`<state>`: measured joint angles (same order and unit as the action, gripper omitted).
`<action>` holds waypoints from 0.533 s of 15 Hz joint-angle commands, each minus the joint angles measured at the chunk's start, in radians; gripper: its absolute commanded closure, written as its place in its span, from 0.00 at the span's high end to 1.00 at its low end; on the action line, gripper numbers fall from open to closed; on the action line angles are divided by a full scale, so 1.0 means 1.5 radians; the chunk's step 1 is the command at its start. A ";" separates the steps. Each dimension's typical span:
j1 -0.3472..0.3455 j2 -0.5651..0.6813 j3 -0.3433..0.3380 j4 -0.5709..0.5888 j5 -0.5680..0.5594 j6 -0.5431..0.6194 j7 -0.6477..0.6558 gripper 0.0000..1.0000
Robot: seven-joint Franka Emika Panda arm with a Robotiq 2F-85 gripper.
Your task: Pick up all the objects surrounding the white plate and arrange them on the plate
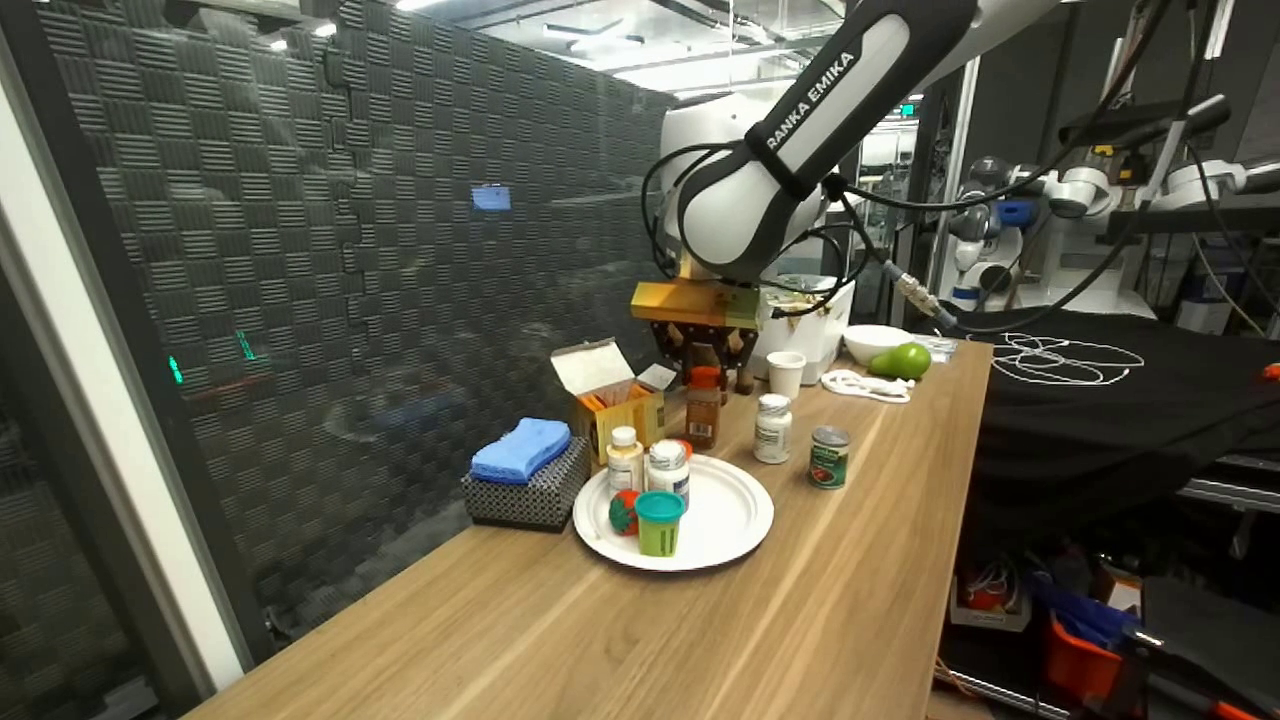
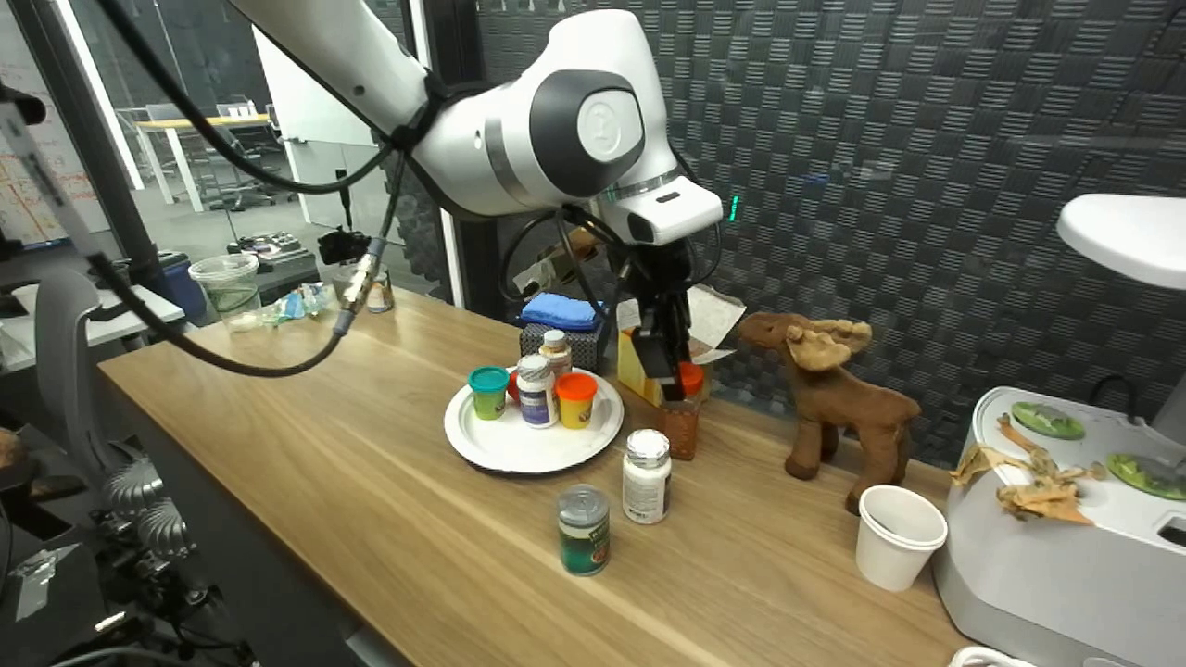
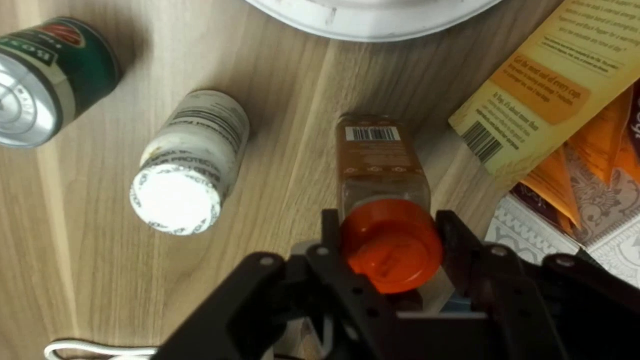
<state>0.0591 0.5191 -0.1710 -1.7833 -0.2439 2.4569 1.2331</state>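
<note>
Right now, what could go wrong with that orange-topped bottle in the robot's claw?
The gripper is around only the orange cap, so the brown bottle might swing or slip. It could also knock the white bottle standing nearby. On the white plate, the yellow tub stands on this bottle's side and might get bumped.

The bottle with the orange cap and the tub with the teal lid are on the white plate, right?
Not quite: the bottle with the orange cap stands on the table, apart from the white plate, as the wrist view shows. The tub with the teal lid is on the plate.
</note>
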 commanded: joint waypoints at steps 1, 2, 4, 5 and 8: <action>0.007 0.008 -0.007 0.029 0.010 -0.019 -0.015 0.24; 0.011 0.001 -0.008 0.023 0.006 -0.022 -0.013 0.24; 0.027 -0.020 -0.009 0.006 -0.007 -0.036 -0.006 0.24; 0.038 -0.030 -0.011 -0.002 -0.017 -0.047 0.002 0.24; 0.089 -0.071 -0.019 -0.031 -0.072 -0.096 0.043 0.24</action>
<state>0.1132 0.5007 -0.1741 -1.7795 -0.2784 2.3883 1.2400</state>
